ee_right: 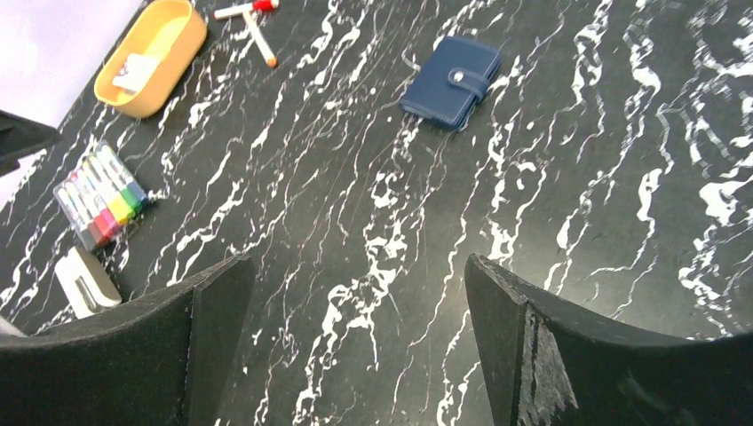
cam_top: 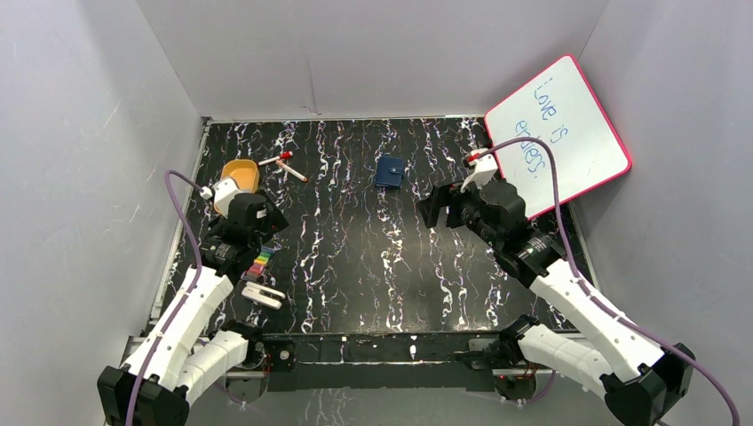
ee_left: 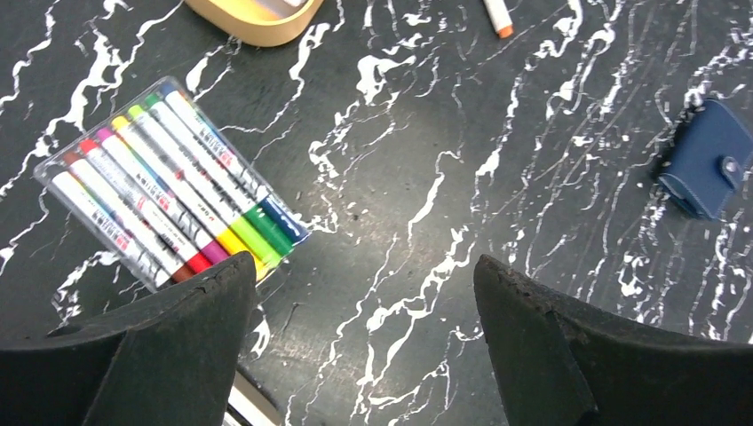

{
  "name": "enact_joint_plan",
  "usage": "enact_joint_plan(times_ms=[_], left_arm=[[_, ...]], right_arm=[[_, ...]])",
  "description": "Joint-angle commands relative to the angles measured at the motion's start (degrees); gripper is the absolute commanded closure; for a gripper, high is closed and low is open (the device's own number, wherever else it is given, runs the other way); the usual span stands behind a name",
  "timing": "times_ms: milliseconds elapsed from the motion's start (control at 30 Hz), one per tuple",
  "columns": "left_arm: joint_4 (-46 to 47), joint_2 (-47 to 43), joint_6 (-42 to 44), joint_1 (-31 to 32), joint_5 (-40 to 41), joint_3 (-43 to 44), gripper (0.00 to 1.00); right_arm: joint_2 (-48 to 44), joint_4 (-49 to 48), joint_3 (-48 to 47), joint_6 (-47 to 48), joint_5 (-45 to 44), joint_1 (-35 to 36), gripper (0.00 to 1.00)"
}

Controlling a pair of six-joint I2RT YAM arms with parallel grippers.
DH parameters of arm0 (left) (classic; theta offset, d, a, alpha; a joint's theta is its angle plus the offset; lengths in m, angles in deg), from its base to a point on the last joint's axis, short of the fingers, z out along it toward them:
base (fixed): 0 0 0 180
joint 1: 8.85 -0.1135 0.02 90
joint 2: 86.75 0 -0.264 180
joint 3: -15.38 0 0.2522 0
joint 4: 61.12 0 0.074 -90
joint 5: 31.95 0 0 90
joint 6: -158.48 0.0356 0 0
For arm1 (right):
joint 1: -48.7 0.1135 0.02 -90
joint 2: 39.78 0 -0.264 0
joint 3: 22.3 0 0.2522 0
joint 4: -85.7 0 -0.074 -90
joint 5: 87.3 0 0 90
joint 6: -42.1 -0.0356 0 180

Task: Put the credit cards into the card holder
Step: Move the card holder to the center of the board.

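Note:
The card holder is a navy-blue wallet, folded shut with its snap tab, lying flat at the back middle of the table. It also shows in the left wrist view and the right wrist view. A pale card lies inside the orange oval tray; I cannot tell how many cards are there. My left gripper is open and empty, hovering by the marker pack. My right gripper is open and empty, to the right of the wallet and nearer than it.
The orange tray stands at the back left. Two loose red-capped markers lie beside it. A clear pack of coloured markers and a white block lie near the left arm. A pink-framed whiteboard leans at the back right.

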Motion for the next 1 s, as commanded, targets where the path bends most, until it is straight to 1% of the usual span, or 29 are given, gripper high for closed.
enact_joint_plan(times_ms=[0,233,367,433,500,567,600,667,733,833,900,967], left_arm=[[-5.2,0.23,-2.49,-0.35,4.46,2.79,0.11],[-7.74,7.67,-1.0,-0.91,2.26,7.55,0.12],[-11.26,10.71,-4.61,-2.12,2.16,8.49,0.12],[-12.01,11.57,-5.91,-4.38,0.57,7.89,0.12],[-11.2,12.12,-5.55,-8.91,-2.86,7.09,0.12],[-9.63,12.78,-4.14,-14.88,-7.92,6.6,0.13],[-8.87,13.22,-3.45,-16.53,-9.97,6.79,0.13],[-7.08,14.46,-2.23,-17.13,-12.67,7.59,0.14],[-3.85,15.36,-2.03,-17.15,-16.56,7.59,0.17],[2.7,16.16,-3.3,-17.06,-23.12,6.14,0.2],[4.41,17.22,-4.01,-16.63,-25.39,6.33,0.2],[4.72,18.11,-2.46,-15.8,-27.02,7.05,0.2]], right_arm=[[1.36,-0.62,0.78,-1.93,4.35,0.21,0.04],[1.75,-0.5,2.03,-2.65,7.81,0.13,0.04],[0.64,-0.43,4.02,-2.86,7.54,0.17,0.05],[0.14,-0.86,4.94,-3.0,7.84,0.15,0.05],[-0.3,-1.5,6.03,-3.33,8.16,0.15,0.05],[-0.48,-2.16,7.02,-3.65,10.06,0.13,0.05],[-0.59,-2.41,7.51,-3.85,10.43,0.16,0.05],[-0.62,-3.57,8.7,-3.97,10.95,0.17,0.05],[-0.31,-5.72,10.0,-4.44,9.7,0.16,0.05],[1.82,-11.89,12.0,-9.01,3.18,0.2,0.06],[6.06,-15.34,11.46,-12.2,0.42,0.14,0.07],[13.17,-16.83,8.42,-14.5,-1.15,0.09,0.07]])
